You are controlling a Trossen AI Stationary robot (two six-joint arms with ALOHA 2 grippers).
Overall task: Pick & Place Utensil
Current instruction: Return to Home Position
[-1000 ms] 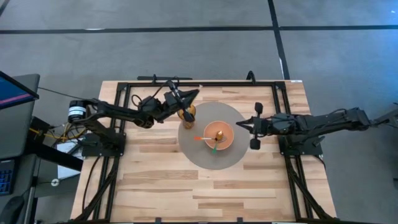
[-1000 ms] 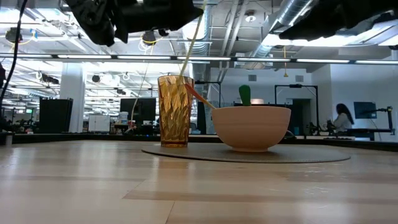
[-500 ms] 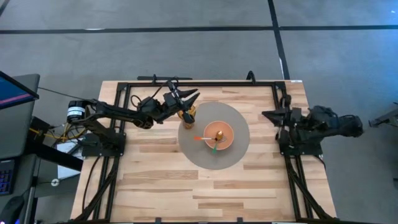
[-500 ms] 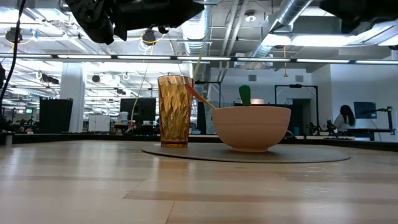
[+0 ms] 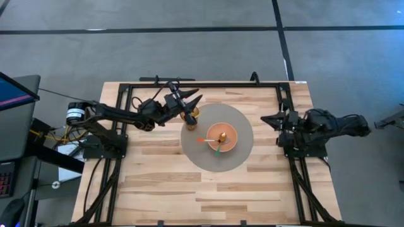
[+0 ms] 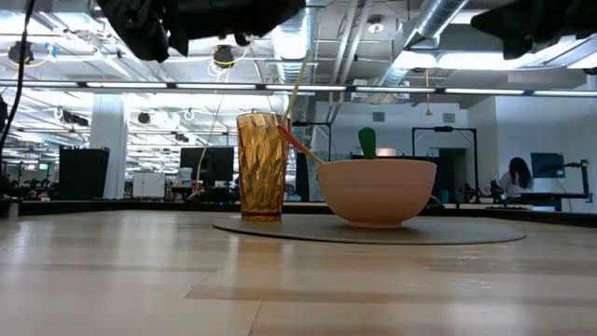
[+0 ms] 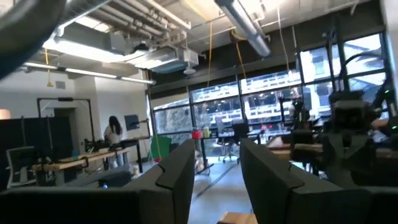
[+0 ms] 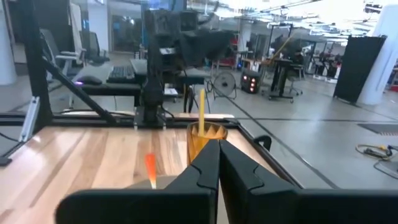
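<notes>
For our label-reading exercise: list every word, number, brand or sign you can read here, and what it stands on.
No text can be read.
No print visible on the ribbed amber plastic cup, light pink bowl or round grey mat.
Too blurred to read: dark monitor beside the table, screens in the room behind.

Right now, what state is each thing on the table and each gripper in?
brown cup: upright on the grey mat, straw inside.
yellow straw: standing in the cup, slightly tilted.
pink bowl: upright on the mat, holding fork and spoon.
fork: orange handle over the bowl's rim.
spoon: green handle over the rim.
left gripper: open, empty, by the cup.
right gripper: shut, empty, at the table's right edge.
</notes>
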